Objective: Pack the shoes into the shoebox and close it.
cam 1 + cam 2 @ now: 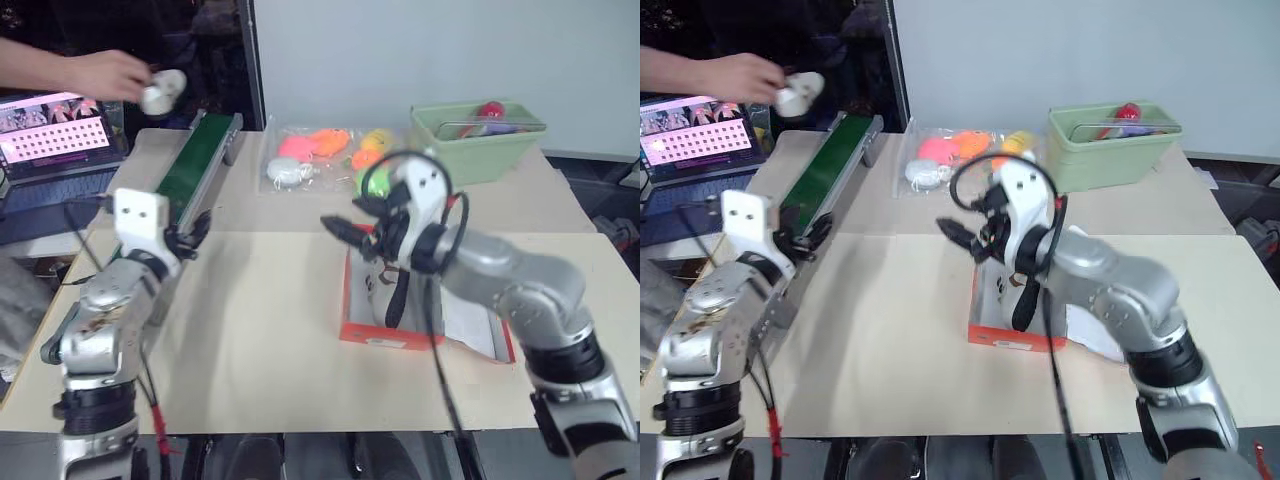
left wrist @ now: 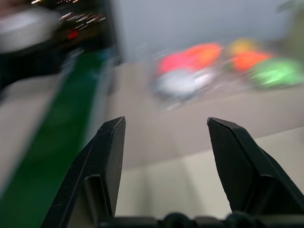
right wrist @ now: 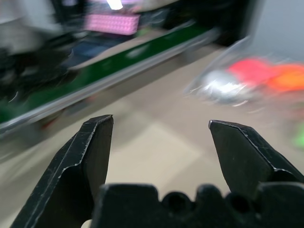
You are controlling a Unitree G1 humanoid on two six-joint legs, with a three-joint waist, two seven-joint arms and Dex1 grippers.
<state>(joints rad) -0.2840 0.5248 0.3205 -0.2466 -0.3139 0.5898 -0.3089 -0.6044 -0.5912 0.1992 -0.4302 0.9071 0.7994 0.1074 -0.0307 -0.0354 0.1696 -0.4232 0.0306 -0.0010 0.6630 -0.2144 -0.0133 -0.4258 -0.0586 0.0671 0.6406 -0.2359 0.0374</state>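
Note:
The red-orange shoebox (image 1: pixel 375 336) lies open on the table right of centre, its white inside (image 1: pixel 470 325) showing. My right arm hides much of it. Inside it I see a pale shape with a dark strap (image 1: pixel 394 296), seemingly a shoe. A person's hand (image 1: pixel 105 72) at the far left holds a small white shoe (image 1: pixel 162 90) in the air. My right gripper (image 1: pixel 345 228) hovers over the box's left end, open and empty, pointing left. My left gripper (image 1: pixel 195 232) stands open beside the green belt, nothing between its fingers (image 2: pixel 111 156).
A long green belt (image 1: pixel 195 165) runs along the table's left side. A clear bag of bright soft toys (image 1: pixel 330 150) and a pale green tub (image 1: pixel 478 135) sit at the back. A laptop (image 1: pixel 55 135) stands off the table's left edge.

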